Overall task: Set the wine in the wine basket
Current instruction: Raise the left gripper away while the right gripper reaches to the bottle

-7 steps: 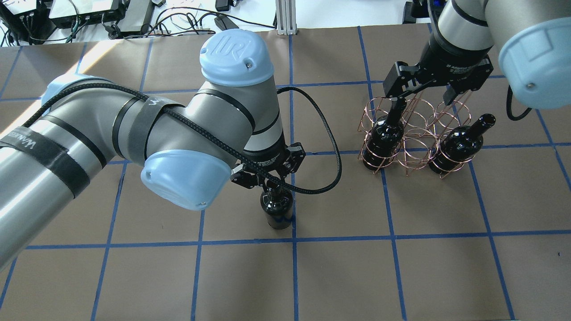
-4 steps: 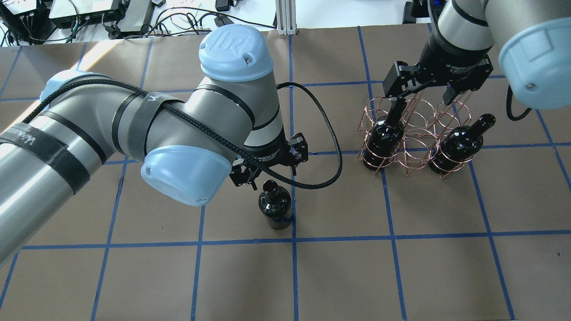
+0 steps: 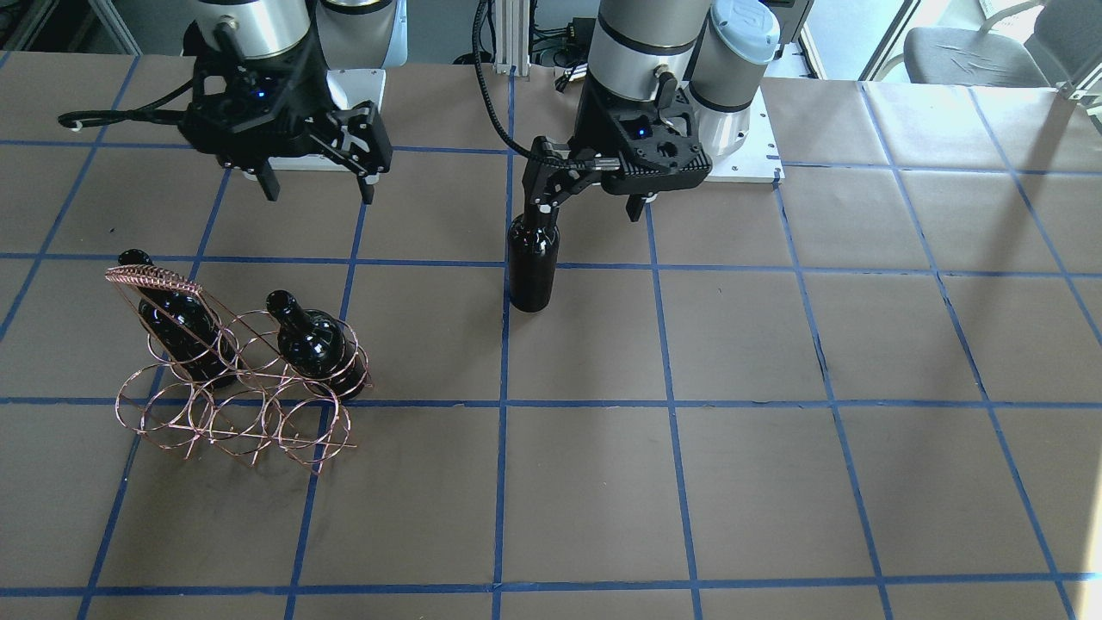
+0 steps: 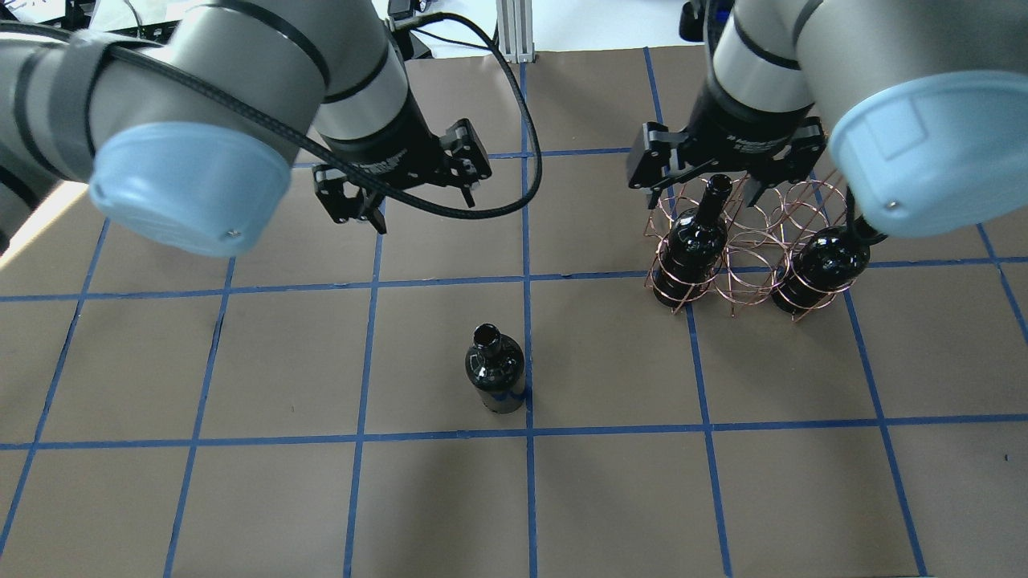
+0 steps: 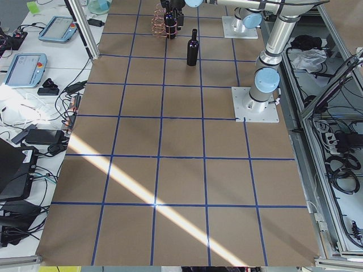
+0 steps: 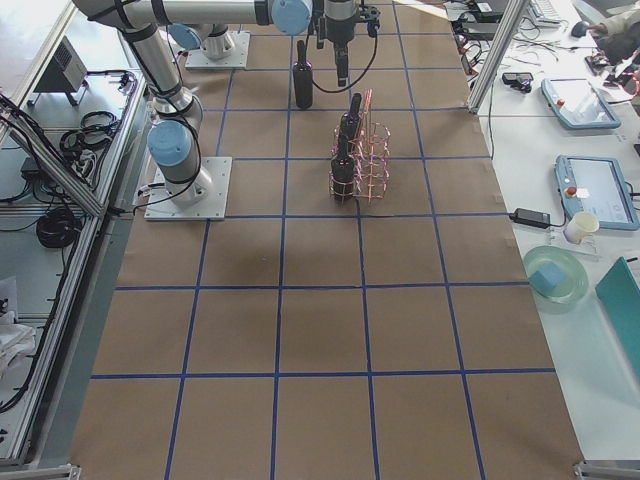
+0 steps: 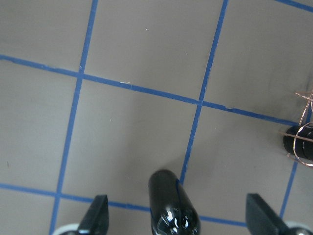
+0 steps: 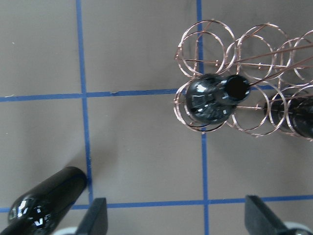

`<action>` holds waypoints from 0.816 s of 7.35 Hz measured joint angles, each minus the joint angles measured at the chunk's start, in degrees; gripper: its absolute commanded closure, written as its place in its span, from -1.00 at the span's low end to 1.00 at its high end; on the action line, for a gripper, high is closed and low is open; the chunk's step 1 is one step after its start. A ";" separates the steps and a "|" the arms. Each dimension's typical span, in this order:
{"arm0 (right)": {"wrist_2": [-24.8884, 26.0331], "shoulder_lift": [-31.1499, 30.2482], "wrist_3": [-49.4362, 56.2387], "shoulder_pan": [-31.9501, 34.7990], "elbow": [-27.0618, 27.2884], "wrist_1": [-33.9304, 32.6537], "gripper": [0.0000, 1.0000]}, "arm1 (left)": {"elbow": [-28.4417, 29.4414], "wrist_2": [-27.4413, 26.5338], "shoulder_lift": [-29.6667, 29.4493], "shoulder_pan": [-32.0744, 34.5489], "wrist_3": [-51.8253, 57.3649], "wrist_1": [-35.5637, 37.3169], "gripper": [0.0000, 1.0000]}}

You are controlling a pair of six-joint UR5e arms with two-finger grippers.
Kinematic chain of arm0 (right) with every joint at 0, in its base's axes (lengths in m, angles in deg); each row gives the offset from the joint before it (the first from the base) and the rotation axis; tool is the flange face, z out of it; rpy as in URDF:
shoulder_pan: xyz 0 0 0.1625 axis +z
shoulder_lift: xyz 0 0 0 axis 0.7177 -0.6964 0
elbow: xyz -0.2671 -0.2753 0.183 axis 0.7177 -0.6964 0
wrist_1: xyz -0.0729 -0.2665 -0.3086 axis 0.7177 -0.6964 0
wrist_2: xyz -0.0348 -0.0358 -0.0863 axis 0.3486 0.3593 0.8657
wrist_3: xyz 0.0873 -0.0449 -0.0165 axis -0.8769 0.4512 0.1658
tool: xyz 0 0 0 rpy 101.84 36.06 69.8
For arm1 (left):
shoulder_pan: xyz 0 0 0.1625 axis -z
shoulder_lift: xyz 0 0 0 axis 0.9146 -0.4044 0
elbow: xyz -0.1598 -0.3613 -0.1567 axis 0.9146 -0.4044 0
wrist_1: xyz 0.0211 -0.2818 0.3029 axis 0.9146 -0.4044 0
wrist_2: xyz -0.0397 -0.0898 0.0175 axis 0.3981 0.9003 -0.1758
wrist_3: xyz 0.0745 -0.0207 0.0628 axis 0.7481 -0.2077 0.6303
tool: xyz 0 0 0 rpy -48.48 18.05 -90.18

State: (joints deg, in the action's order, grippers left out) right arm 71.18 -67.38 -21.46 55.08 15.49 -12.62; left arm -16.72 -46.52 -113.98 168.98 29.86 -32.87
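Observation:
One wine bottle stands upright and alone on the brown table; it also shows in the front view and at the bottom of the left wrist view. My left gripper is open and empty, raised above and behind this bottle, not touching it. The copper wire wine basket holds two more bottles, necks tilted up. My right gripper hangs open and empty above the basket. The right wrist view shows one basket bottle from above.
The table is brown paper with a blue tape grid. A black cable loops off my left wrist. The basket's middle rings between its two bottles hold nothing. Monitors and cables lie beyond the table's far edge.
My left gripper opened off the standing bottle's neck, then rose and drew back a little. The bottle stayed upright in place. My right gripper rose and shifted slightly left over the basket.

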 measured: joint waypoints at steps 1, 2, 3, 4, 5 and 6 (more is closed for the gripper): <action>0.15 0.25 -6.84 4.72 -0.02 -0.29 -1.00 | 2.49 -0.32 0.19 -3.32 8.03 -0.66 -1.00; 0.06 0.50 -12.74 8.84 0.04 -0.71 -1.00 | 4.20 -0.49 0.52 -5.55 13.96 -1.03 -1.00; -0.04 0.88 -16.98 12.20 0.13 -0.97 -1.00 | 5.12 -0.57 0.90 -7.53 18.43 -1.25 -1.00; -0.14 1.81 -20.63 15.03 0.19 -1.46 -1.00 | 5.85 -0.52 1.07 -10.02 21.63 -1.52 -1.00; -0.16 3.44 -23.96 17.49 0.23 -2.87 -1.00 | 6.39 -0.36 1.14 -11.94 23.16 -1.78 -1.00; 0.01 5.71 -26.51 19.88 0.29 -5.27 -1.00 | 6.75 -0.31 1.23 -13.05 23.89 -1.97 -1.00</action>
State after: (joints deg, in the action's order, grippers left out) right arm 71.18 -61.67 -47.97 74.96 15.78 -17.89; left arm -9.97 -46.83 -112.75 155.93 53.75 -34.84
